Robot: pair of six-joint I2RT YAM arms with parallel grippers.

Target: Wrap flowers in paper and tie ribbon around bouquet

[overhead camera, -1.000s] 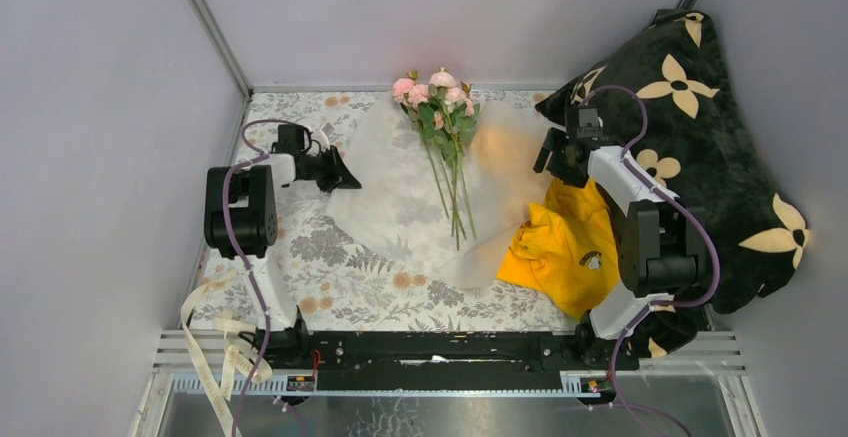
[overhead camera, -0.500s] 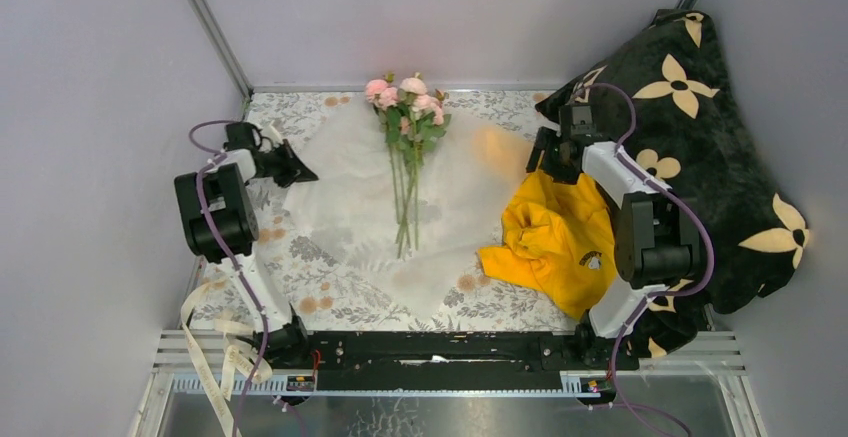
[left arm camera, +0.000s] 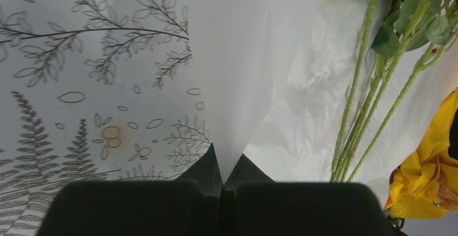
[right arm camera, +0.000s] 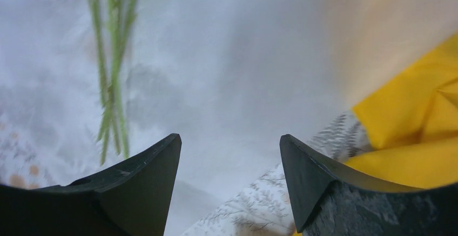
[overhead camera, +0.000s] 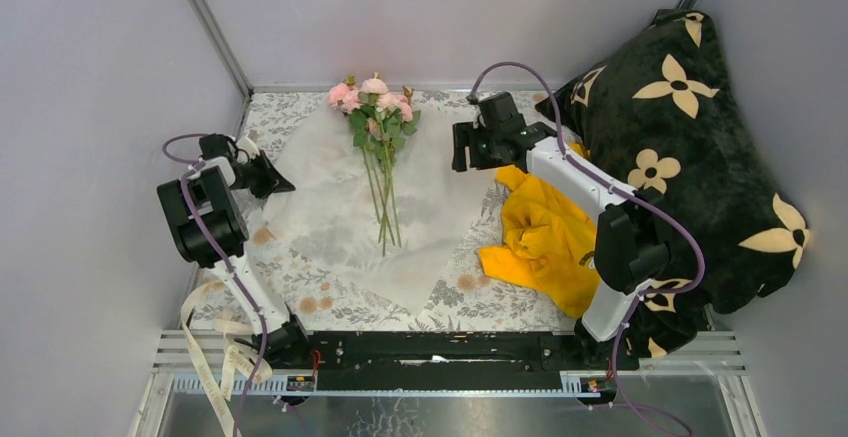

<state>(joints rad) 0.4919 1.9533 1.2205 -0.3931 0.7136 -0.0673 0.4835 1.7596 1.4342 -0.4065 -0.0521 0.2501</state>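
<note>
Left hand [left arm camera: 226, 163], pinching the paper [overhead camera: 330, 197] at its nine-o'clock edge, has dragged it and the flowers [overhead camera: 375, 107] that way; right hand [right arm camera: 229, 144], spread wide, now nears the three-o'clock edge, likely to fold.

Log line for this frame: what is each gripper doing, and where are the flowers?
left gripper: shut on thin translucent white paper edge | right gripper: open over paper's right edge | pale pink flowers: lying on paper
</note>
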